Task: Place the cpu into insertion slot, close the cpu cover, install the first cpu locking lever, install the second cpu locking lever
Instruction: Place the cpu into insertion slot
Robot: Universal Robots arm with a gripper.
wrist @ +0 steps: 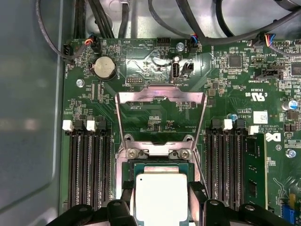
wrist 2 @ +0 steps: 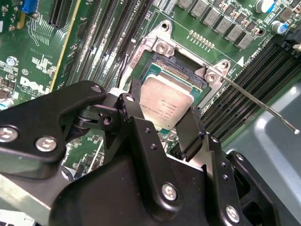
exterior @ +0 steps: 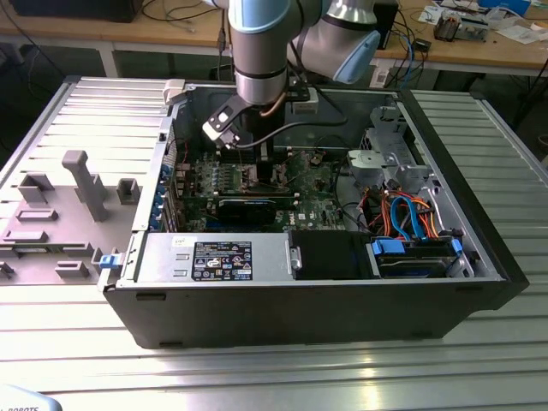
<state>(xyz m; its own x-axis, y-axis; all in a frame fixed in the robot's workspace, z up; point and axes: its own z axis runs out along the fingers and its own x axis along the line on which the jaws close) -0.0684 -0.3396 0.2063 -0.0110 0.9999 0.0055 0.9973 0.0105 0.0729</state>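
Note:
My gripper [wrist 2: 164, 102] is down inside the open computer case [exterior: 479, 257], over the green motherboard [wrist: 225, 108]. Its two black fingers [wrist 2: 192, 125] are shut on opposite edges of the cpu [wrist 2: 167, 106], a flat silver square. The cpu [wrist: 161, 195] sits level over the insertion slot [wrist 2: 181, 63], whose dark inside and silver rim show around its far side. The cpu cover [wrist: 160, 95], a thin silver frame with a big window, is swung back open beyond the slot. A thin locking lever [wrist 2: 263, 106] sticks out free beside the socket. In the exterior view the gripper [exterior: 257, 161] is deep in the case.
Black memory slots [wrist: 89, 165] flank the socket on both sides, one holding a module [wrist: 251, 169]. Cables [wrist: 197, 33] cross beyond the board. The power supply [exterior: 214, 257] and drive bay with blue and orange cables [exterior: 411, 223] line the case front. A grey fixture [exterior: 86, 184] stands at the exterior view's left.

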